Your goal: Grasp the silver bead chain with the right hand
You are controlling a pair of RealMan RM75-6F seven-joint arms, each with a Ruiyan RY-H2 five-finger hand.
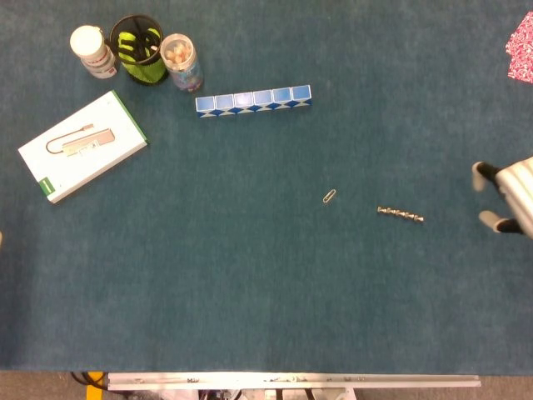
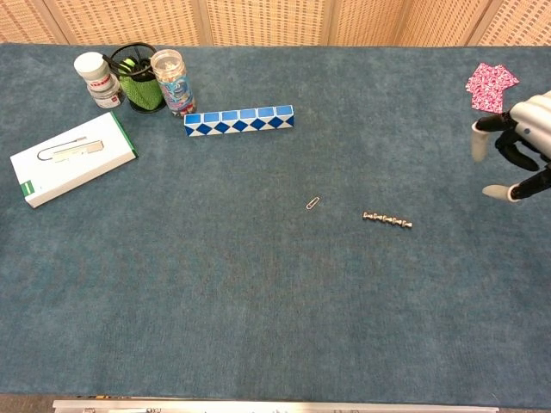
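The silver bead chain (image 1: 400,214) (image 2: 387,220) lies straight on the blue-green table cloth, right of centre. My right hand (image 1: 508,197) (image 2: 515,148) shows at the right edge in both views, well to the right of the chain and apart from it. Its fingers are spread and hold nothing. A fingertip of the left hand just shows at the left edge of the head view.
A small paper clip (image 1: 330,197) lies just left of the chain. A blue-and-white block strip (image 1: 254,100) sits further back. A white box (image 1: 82,146), a white jar (image 1: 92,50), a black mesh cup (image 1: 137,48) and a clear jar (image 1: 181,61) stand back left. A pink patterned item (image 2: 491,86) lies back right.
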